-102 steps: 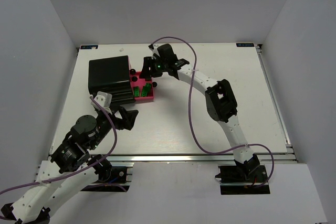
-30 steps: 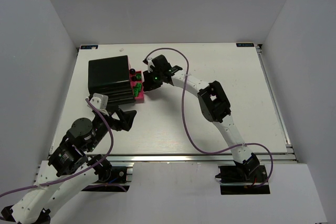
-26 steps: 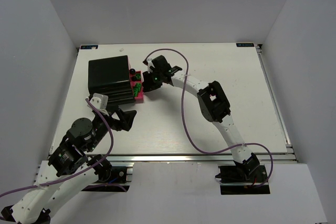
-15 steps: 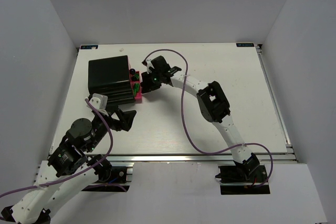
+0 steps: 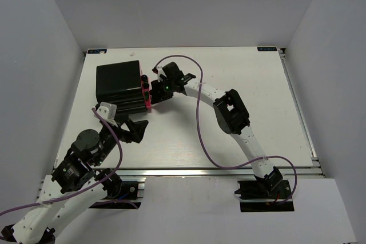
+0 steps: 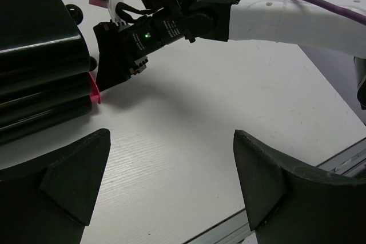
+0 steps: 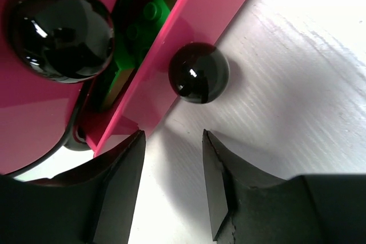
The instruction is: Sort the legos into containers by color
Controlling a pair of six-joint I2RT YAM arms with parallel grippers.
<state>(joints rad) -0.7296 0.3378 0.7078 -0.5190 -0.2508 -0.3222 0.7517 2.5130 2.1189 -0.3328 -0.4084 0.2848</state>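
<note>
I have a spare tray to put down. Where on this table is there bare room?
Widest: the table right of the right arm, out to the far right corner. Also the near strip between the left pincer and that arm. Crowded at far left: black box, pink box, right pincer.

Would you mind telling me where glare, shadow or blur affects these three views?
Top external: even, soft light, no glare. Left wrist: pale streaks of glare on the black box; its own fingers look soft. Right wrist: bright highlights on the round knob; the green lego sits shadowed inside the pink box.
</note>
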